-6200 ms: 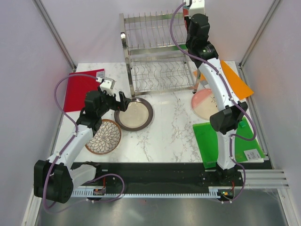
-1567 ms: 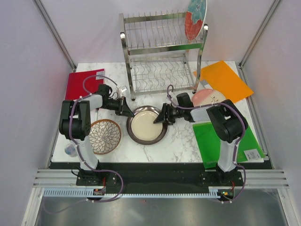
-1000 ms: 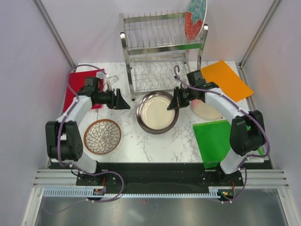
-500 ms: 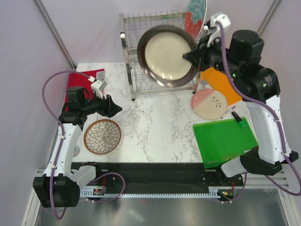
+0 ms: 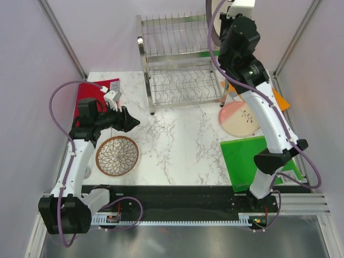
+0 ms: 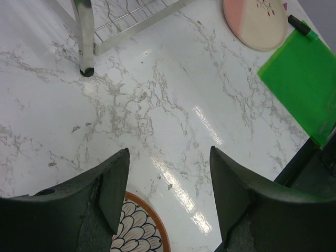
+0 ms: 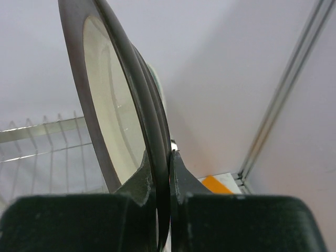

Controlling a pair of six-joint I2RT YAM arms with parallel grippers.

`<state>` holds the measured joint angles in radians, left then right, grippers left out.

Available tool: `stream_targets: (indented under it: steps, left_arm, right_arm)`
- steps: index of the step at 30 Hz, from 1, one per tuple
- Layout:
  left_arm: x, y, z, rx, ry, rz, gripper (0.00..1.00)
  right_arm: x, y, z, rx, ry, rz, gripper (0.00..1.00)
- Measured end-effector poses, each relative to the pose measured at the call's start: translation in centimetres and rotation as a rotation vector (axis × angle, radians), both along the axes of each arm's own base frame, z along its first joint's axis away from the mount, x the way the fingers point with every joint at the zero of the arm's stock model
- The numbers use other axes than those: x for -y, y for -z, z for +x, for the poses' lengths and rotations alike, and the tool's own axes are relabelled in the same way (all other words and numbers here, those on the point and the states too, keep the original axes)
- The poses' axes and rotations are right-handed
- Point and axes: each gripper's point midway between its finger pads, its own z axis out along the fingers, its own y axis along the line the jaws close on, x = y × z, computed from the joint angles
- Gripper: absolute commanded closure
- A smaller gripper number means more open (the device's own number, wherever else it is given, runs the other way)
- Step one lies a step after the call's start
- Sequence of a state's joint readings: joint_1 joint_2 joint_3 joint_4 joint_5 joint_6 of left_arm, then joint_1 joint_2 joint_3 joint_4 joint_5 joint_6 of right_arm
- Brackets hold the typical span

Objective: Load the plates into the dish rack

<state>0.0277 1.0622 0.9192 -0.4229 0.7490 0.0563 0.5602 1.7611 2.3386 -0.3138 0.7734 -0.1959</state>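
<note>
Here, right gripper (image 7: 160,164): its two fingers are clamped on the rim of the metal plate (image 7: 113,121); in the top view the raised right arm hides it.
metal plate: upright and edge-on to the right wrist camera, held high by the dish rack (image 5: 183,54), whose wires show behind it; contact with the rack cannot be told.
left gripper (image 6: 169,168): fingers spread wide with nothing between them, well above the marble table (image 5: 183,140).
brown plate (image 5: 117,156): flat on the table, below the left gripper.
pink plate (image 5: 239,118): flat on the table, right of the rack, near the green board (image 5: 252,161).
red board (image 5: 86,102): under the left arm, at the table's left edge.
</note>
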Motion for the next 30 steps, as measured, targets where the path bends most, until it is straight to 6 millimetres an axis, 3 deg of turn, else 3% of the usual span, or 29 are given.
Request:
stream_targets:
  steps: [7,20,30]
  left_arm:
    - [-0.1,1.4,0.1,-0.028,-0.012,-0.006,0.3]
    - [0.1,2.2,0.9,-0.051,-0.024,-0.029,0.3]
    - [0.1,3.9,1.4,-0.101,-0.03,-0.042,0.31]
  right_arm:
    - [0.0,1.8,2.9,0.002,0.149,-0.06,1.0]
    - [0.5,1.5,3.0,0.024,0.201,-0.064,1.0]
    - [-0.8,4.4,4.8,-0.037,0.186,-0.126,1.0]
